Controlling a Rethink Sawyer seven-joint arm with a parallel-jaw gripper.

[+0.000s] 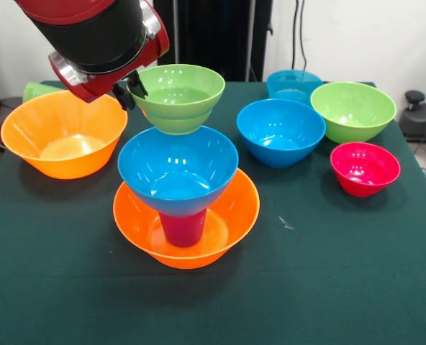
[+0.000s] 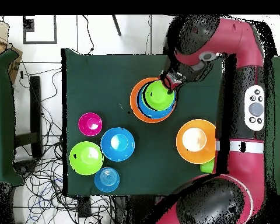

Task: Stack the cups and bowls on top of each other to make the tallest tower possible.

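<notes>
Green table (image 1: 342, 287), hand (image 1: 130, 88) gripping lime bowl (image 1: 177, 97) (overhead hides grip)

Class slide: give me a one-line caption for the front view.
The tool holds a lime green bowl over the tower, other bowls standing around.
</notes>
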